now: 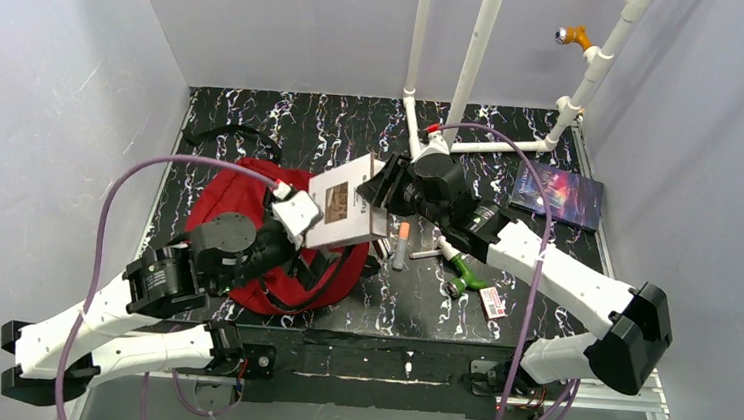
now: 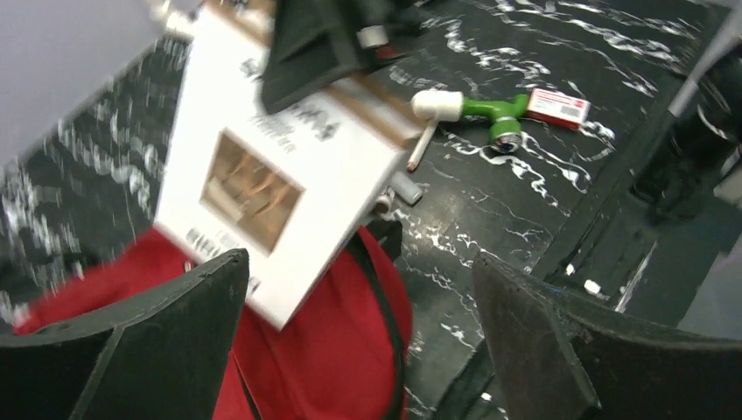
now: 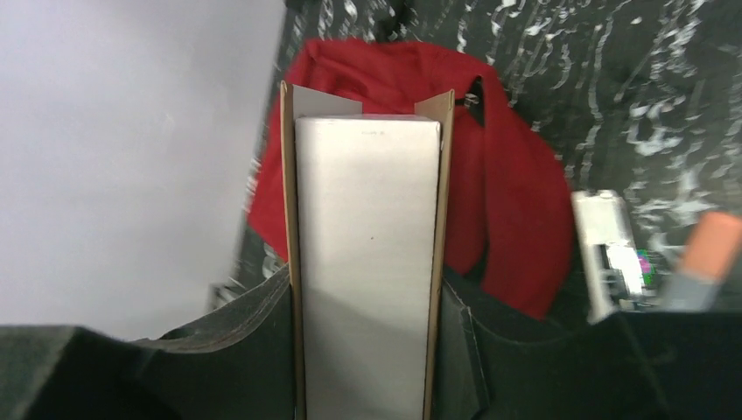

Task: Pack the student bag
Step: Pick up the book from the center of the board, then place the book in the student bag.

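So, my right gripper [image 1: 386,183] clamps the white box [image 1: 340,208] by one end, above the red backpack [image 1: 236,199] lying on the table's left side. My left gripper [image 2: 359,262] stands wide open beside the box. Packing looks barely begun: the marker [image 1: 401,244], dark book [image 1: 557,196], green tool [image 1: 463,272] and small packet [image 1: 492,301] lie outside the bag.

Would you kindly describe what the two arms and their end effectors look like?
Both arms, the left arm and right arm, have white shell links joined by chunky black joint housings. A thin purple cable loops along each one. The left end effector and right end effector each have two broad, flat, matte black fingers. No markings are legible.
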